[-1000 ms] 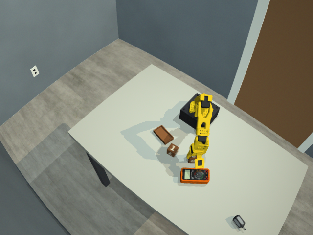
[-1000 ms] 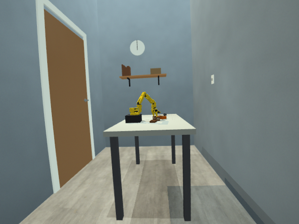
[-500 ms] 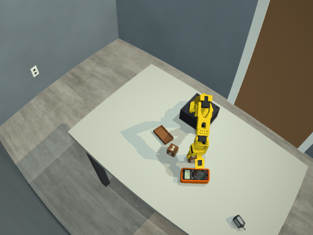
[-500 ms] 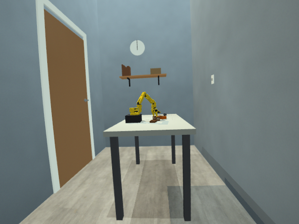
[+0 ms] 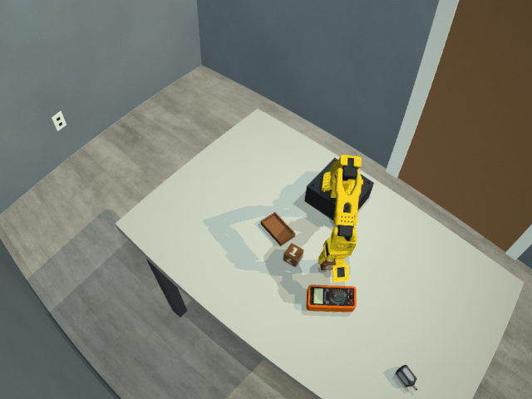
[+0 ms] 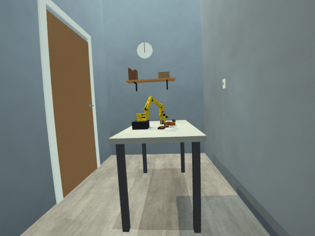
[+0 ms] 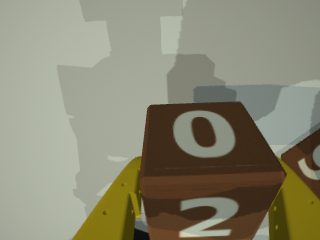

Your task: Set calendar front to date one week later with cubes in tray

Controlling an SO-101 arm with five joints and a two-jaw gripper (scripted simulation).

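Note:
My gripper (image 5: 328, 263) is shut on a brown number cube (image 7: 210, 167). In the wrist view the cube sits between my yellow fingers, with a 0 on its top face and a 2 on the face toward the camera. In the top view this cube (image 5: 326, 263) is mostly hidden under the arm, low at the table. A second brown cube (image 5: 293, 253) lies on the table to its left with a 1 on top; its edge shows in the wrist view (image 7: 305, 162). The brown tray (image 5: 277, 228) lies empty beyond that cube.
An orange multimeter (image 5: 331, 298) lies just in front of the gripper. The arm's black base (image 5: 339, 189) stands behind. A small dark object (image 5: 406, 376) lies near the table's front right corner.

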